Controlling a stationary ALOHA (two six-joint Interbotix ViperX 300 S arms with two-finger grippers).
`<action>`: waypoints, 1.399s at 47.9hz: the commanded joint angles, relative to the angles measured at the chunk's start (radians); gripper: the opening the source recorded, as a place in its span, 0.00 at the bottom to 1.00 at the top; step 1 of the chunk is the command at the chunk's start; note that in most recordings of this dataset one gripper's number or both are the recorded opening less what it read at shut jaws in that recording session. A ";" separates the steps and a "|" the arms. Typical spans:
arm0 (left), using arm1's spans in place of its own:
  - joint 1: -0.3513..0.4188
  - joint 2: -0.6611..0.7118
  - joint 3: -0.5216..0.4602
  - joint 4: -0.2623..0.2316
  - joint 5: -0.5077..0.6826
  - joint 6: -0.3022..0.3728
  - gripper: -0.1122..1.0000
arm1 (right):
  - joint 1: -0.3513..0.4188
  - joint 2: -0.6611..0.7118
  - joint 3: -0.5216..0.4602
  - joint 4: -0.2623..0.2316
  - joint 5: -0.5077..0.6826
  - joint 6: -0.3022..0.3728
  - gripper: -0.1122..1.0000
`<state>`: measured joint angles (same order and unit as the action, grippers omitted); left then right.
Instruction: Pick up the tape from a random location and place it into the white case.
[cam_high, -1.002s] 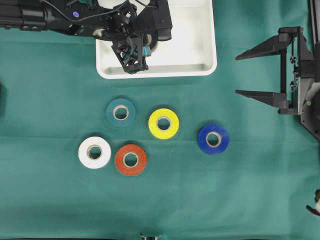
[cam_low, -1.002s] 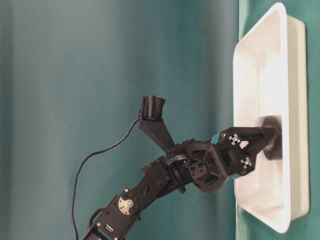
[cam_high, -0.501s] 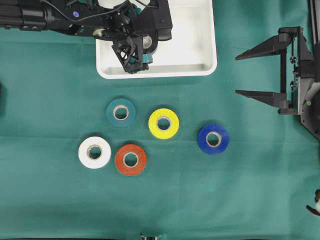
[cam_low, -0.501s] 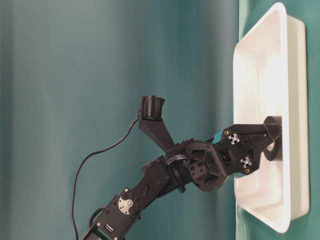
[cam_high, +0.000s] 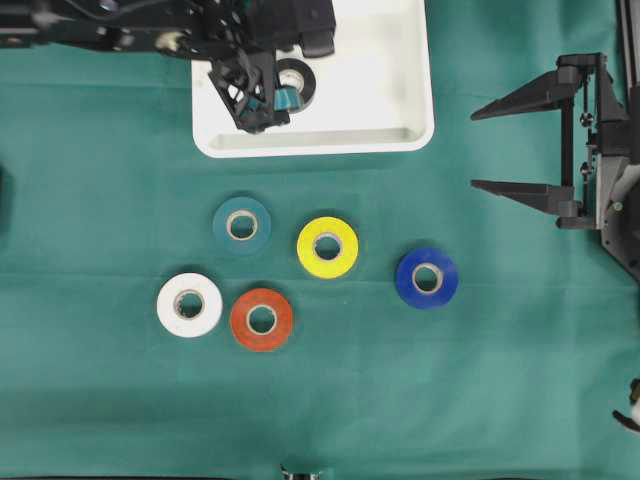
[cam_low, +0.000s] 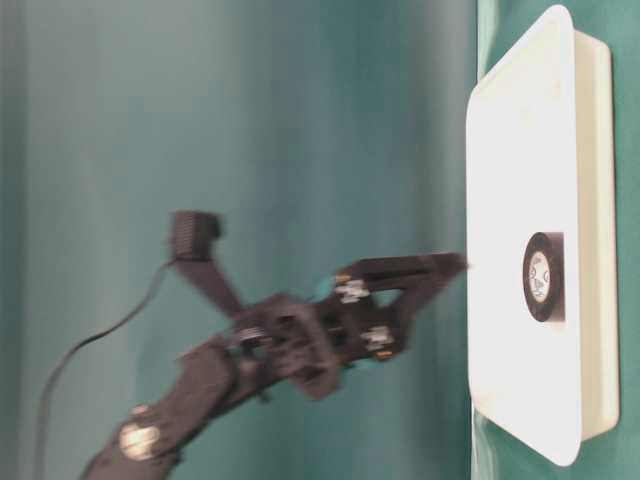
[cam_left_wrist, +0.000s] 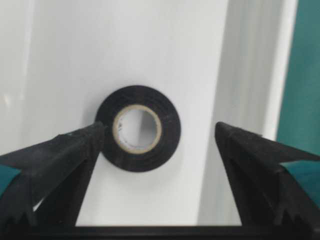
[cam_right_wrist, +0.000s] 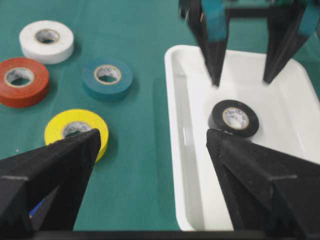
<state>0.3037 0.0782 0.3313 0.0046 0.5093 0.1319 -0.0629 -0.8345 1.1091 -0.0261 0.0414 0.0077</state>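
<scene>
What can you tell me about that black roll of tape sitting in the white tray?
The black tape is a small glossy roll with a pale inner core, looking like plastic electrical tape. It lies flat on the floor of the white tray, nearer the tray's left side in the overhead view and clear of its walls. Nothing grips it: the left hand hangs just above with its fingers spread open, and in the side view the fingers stand clear of the roll. Its free end cannot be made out.

Black tape roll (cam_low: 541, 277) lies flat inside the white case (cam_low: 575, 120), free of the left pincer (cam_low: 452, 264). The pincer, blurred, hangs just clear of the case rim, its tips pointing toward the roll beyond.
</scene>
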 joint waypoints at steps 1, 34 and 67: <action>-0.003 -0.069 -0.034 0.000 0.028 -0.002 0.99 | -0.002 0.000 -0.018 -0.002 -0.003 0.002 0.93; -0.003 -0.183 -0.094 0.000 0.153 -0.002 0.99 | 0.000 0.000 -0.025 -0.002 0.014 0.002 0.93; -0.114 -0.190 -0.078 -0.002 0.153 -0.006 0.99 | 0.000 0.000 -0.025 -0.002 0.012 0.005 0.93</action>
<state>0.2178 -0.0782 0.2623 0.0046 0.6657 0.1273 -0.0629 -0.8376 1.1075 -0.0261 0.0583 0.0092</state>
